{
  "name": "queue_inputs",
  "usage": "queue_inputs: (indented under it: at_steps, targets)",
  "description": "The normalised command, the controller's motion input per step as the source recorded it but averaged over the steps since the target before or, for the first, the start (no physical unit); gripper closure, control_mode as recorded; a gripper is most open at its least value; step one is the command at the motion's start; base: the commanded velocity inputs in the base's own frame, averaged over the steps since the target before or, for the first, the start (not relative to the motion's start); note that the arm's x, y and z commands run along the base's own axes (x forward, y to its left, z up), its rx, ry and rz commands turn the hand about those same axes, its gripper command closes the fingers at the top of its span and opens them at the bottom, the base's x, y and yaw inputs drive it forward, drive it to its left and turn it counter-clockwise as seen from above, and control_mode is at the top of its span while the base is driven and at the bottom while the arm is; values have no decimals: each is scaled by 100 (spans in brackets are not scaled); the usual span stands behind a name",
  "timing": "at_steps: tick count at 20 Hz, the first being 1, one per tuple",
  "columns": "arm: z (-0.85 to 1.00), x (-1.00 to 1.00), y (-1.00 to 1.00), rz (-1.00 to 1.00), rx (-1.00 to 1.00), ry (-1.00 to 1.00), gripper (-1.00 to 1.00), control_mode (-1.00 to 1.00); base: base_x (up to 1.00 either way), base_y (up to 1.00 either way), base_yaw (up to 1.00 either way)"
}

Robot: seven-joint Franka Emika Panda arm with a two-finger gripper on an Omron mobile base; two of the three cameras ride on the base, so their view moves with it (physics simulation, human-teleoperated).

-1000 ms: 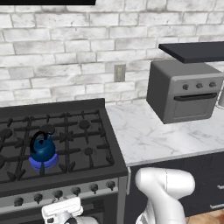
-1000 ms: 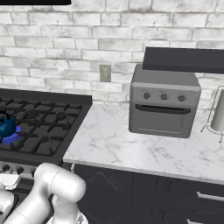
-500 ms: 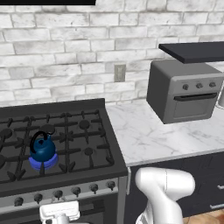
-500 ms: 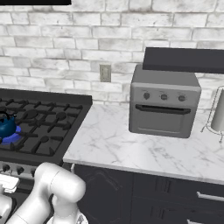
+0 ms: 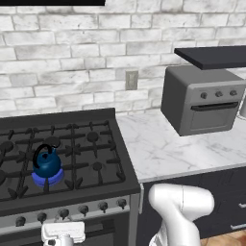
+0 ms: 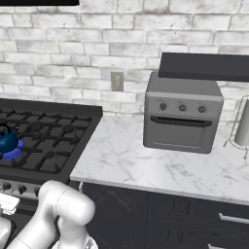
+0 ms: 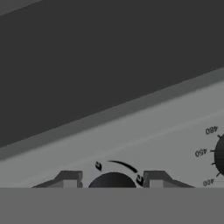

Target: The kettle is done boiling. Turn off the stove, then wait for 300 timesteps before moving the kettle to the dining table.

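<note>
While the white arm bends low in front of the stove (image 5: 72, 158), its gripper (image 7: 112, 180) faces the grey control panel, and the two fingertips (image 7: 70, 178) stand on either side of one dark burner knob (image 7: 112, 180). Whether the pads touch the knob cannot be told, as the knob's lower half is cut off; the jaws stand part-way apart with the knob between them. From the left base camera the white hand (image 5: 62, 232) sits just below the knob row, partly cut off by the frame. One kettle (image 5: 47, 162) stands on a front-middle burner over a blue flame (image 5: 48, 178). Six knobs show along the stove front. One grey toaster oven (image 5: 204, 98) with three small dials sits on the marble counter (image 5: 163, 149). A second dial (image 7: 218, 155) with printed numbers shows cut off at the hand camera's right edge.
</note>
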Motion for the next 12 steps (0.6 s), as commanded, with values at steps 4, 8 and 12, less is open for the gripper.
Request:
queue_inputs:
  at_steps: [4,8,12]
  targets:
    - [0,0,9,0,13,0,100,-100,0,0,0]
    - [-8,-8,23,-21,8,-4,100,-100,0,0,0]
    - [-18,-10,6,-6,27,-2,100,-100,0,0,0]
